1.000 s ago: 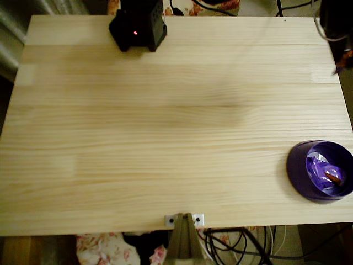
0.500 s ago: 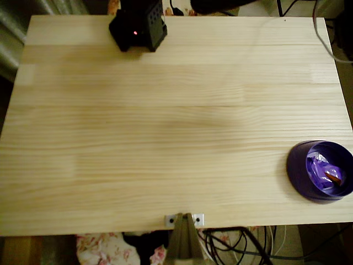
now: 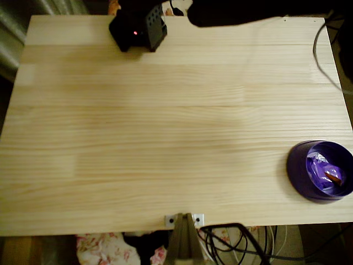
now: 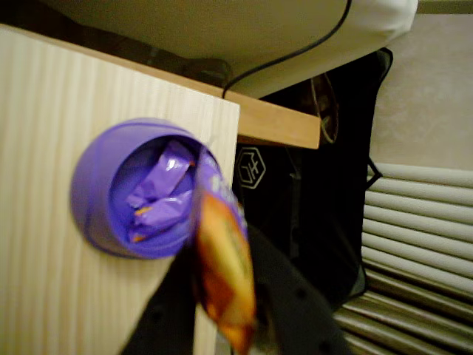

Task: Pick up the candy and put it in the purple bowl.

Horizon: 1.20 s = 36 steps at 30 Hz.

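In the wrist view the hand [image 4: 225, 325] is closed on the candy [image 4: 220, 260], its two dark fingers pinching the wrapper from either side near the bottom of the picture. The candy stands on end between them: its long axis runs nearly up and down in that view, tilted a little, with the purple crimped end pointing up toward the purple bowl [image 4: 96, 214] and the orange-gold patch lower down, between the fingers. The candy's lower tip is blurred and partly cut off by the picture's bottom edge, and the fingers themselves are only partly in frame, so their tips cannot be made out.

Seen from the wrist, the candy overlaps the bowl's right rim; how high it hangs over the bowl cannot be told. Inside the bowl lie other purple wrappers [image 4: 159, 194], crumpled and overlapping, too blurred to count.

In the overhead view the purple bowl [image 3: 300, 165] sits at the right edge of the wooden counter [image 3: 165, 127], toward the near side, its right rim clipped by the picture's edge. A purple wrapper with a red-orange spot [image 3: 325, 172] lies in it. Far from the bowl, at the counter's opposite edge, stands a black box with a red light [image 3: 138, 27], and beside that a dark blurred shape [image 3: 242, 12] crosses the top, too indistinct to identify.
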Available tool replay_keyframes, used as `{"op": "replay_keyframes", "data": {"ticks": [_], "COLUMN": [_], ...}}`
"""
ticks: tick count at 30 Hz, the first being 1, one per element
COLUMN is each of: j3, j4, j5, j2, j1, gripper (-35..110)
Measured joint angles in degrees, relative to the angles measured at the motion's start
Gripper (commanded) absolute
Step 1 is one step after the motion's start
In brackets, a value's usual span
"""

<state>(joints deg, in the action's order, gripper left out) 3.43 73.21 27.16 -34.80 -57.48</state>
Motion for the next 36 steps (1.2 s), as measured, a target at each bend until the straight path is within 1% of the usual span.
{"op": "replay_keyframes", "data": {"ticks": [11, 25, 27, 29, 36], "j3": [0.0, 0.0, 0.0, 0.0, 0.0], "j4": [-7.38, -13.01, -13.01, -13.01, -13.01], "j5": [-1.41, -2.02, -2.02, -2.02, -1.85], "j2": [5.1, 10.46, 10.46, 10.46, 10.46], "j1": [1.32, 3.34, 3.6, 3.96, 4.22], "gripper": [0, 0, 2, 10, 12]}}
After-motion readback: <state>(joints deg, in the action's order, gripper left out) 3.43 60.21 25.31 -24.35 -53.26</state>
